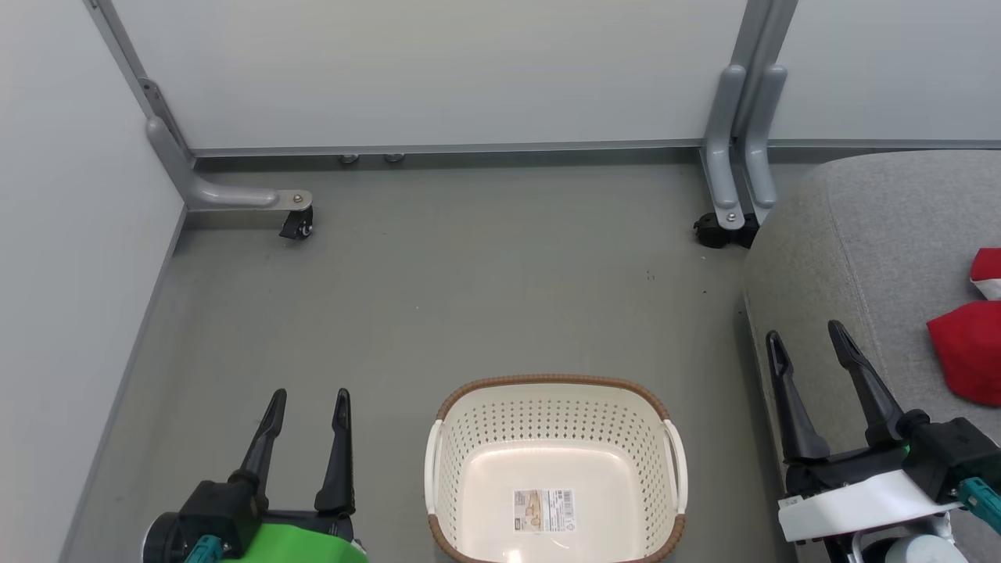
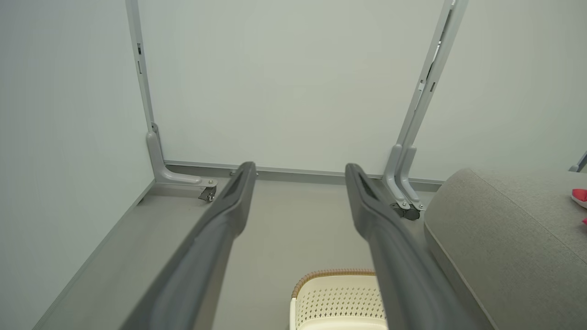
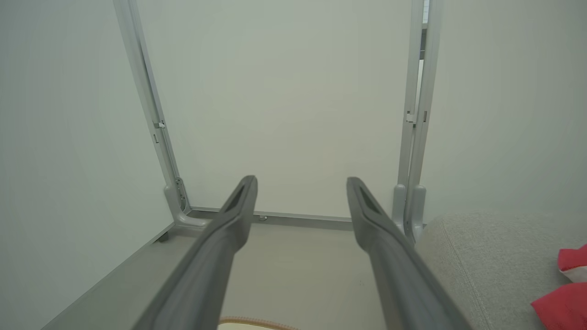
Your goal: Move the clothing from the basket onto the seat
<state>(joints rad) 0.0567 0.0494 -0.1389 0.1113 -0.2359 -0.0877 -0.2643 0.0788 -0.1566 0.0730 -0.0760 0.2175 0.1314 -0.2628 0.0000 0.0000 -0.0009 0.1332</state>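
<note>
The cream-white perforated basket [image 1: 555,469] with a brown rim stands on the floor at the bottom centre, holding only a paper label [image 1: 543,510]. Red clothing [image 1: 970,360] lies on the grey seat [image 1: 876,234] at the right edge, one piece with white trim [image 1: 987,275] behind the plain one. My left gripper [image 1: 309,399] hangs open left of the basket, nothing between its fingers. My right gripper [image 1: 805,335] stands open over the seat's front left corner, left of the clothing. Both wrist views show the open fingers: the left gripper [image 2: 298,169] left of the basket [image 2: 339,298], the right gripper [image 3: 300,182] beside the seat [image 3: 495,256] and clothing [image 3: 562,305].
White partition panels on grey frames close the back and left. Their feet with black castors [image 1: 297,225] [image 1: 715,231] stand on the grey floor [image 1: 469,297]. The floor between basket and panels is open.
</note>
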